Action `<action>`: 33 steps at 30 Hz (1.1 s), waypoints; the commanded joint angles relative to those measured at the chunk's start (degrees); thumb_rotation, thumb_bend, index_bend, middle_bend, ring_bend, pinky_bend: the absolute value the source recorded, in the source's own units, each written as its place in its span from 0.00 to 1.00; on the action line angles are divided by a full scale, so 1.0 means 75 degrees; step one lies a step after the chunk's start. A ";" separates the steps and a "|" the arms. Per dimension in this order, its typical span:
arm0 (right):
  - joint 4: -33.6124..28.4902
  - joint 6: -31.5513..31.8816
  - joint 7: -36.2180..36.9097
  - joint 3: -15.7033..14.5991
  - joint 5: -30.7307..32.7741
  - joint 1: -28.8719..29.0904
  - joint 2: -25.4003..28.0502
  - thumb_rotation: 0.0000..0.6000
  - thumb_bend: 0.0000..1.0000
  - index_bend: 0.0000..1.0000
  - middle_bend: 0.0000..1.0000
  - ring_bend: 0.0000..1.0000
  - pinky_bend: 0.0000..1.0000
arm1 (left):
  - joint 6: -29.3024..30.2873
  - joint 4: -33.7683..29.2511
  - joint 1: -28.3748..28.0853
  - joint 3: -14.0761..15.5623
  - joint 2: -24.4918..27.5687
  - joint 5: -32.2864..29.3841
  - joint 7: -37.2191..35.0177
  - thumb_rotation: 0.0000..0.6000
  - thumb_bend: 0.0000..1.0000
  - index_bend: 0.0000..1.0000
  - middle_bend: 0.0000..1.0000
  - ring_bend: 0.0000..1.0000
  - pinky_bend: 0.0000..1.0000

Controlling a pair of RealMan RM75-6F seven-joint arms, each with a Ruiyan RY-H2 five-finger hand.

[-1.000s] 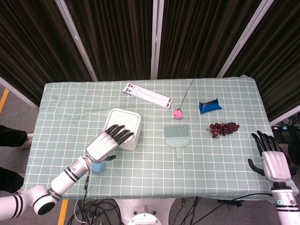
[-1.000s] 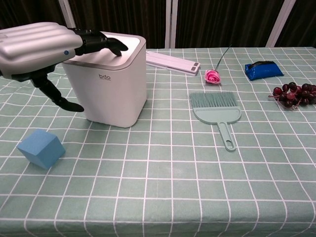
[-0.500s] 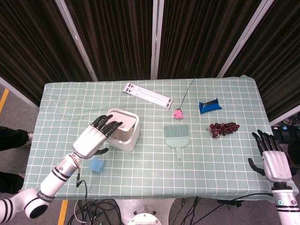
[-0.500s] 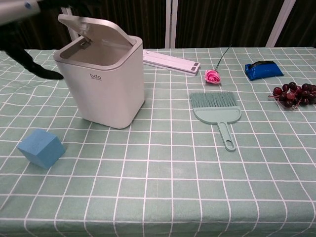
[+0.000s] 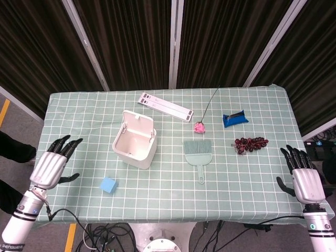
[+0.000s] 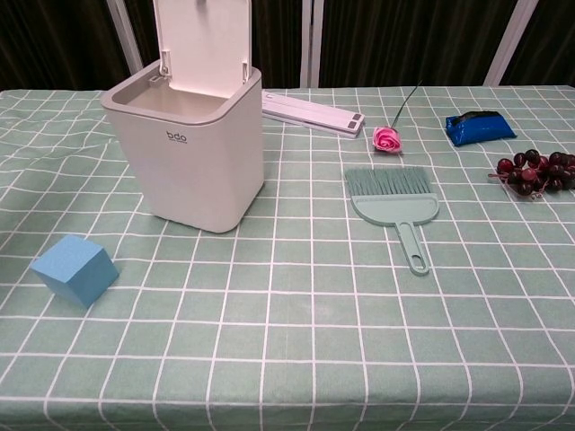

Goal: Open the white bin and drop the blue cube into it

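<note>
The white bin point(image 5: 135, 146) stood with its lid point(image 6: 201, 45) swung fully upright, so the mouth lay clear for a drop. The blue cube point(image 5: 108, 185) sat on the cloth near the bin's front left corner, untouched. The left hand point(image 5: 51, 166) hovered well to the bin's left, fingers spread and empty, seemingly placed to reach for the cube. The right hand point(image 5: 304, 179) waited far right of the bin, also spread, holding nothing.

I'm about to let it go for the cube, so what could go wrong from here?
The blue cube lies close in front of the white bin; the left hand, open and off to the side, could nudge the bin on its way in. The upright lid might get knocked shut during the drop. Released off-centre, the cube could catch the rim.
</note>
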 commanded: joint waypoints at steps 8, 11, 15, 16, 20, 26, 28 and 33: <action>-0.0254 0.0079 -0.0044 0.0081 0.0027 -0.0001 0.0255 1.00 0.25 0.00 0.00 0.00 0.00 | -0.1081 0.0578 -0.0129 0.0774 -0.0832 0.0927 -0.0204 1.00 0.05 0.10 0.18 0.05 0.16; -0.0310 0.0095 -0.0077 0.0091 0.0053 -0.0015 0.0316 1.00 0.25 0.00 0.00 0.00 0.00 | -0.1333 0.0923 -0.0253 0.0735 -0.1215 0.0935 -0.0227 1.00 0.06 0.11 0.18 0.05 0.18; -0.0331 0.0080 -0.0098 0.0069 0.0063 -0.0027 0.0310 1.00 0.25 0.00 0.00 0.00 0.00 | -0.1650 0.1338 -0.0407 0.0661 -0.1568 0.0809 -0.0444 1.00 0.06 0.12 0.18 0.05 0.20; -0.0324 0.0060 -0.0097 0.0062 0.0069 -0.0023 0.0302 1.00 0.25 0.00 0.00 0.00 0.00 | -0.1708 0.1410 -0.0433 0.0661 -0.1617 0.0795 -0.0469 1.00 0.07 0.12 0.18 0.05 0.20; -0.0259 -0.0046 -0.0081 0.0050 0.0118 0.0006 0.0269 1.00 0.25 0.00 0.00 0.00 0.00 | -0.1835 0.1690 -0.0477 0.0692 -0.1813 0.0776 -0.0478 1.00 0.07 0.14 0.18 0.05 0.21; -0.0212 -0.0111 -0.0049 0.0030 0.0144 0.0016 0.0261 1.00 0.25 0.00 0.00 0.00 0.00 | -0.1958 0.1984 -0.0494 0.0630 -0.2061 0.0573 -0.0378 1.00 0.12 0.20 0.23 0.14 0.34; -0.0205 -0.0126 -0.0040 0.0026 0.0160 0.0014 0.0258 1.00 0.25 0.00 0.00 0.00 0.00 | -0.1986 0.2020 -0.0488 0.0600 -0.2138 0.0483 -0.0382 1.00 0.15 0.25 0.28 0.20 0.41; -0.0197 -0.0140 -0.0036 0.0024 0.0178 0.0013 0.0261 1.00 0.25 0.00 0.00 0.00 0.00 | -0.1860 0.2151 -0.0461 0.0558 -0.2308 0.0486 -0.0212 1.00 0.19 0.36 0.40 0.31 0.52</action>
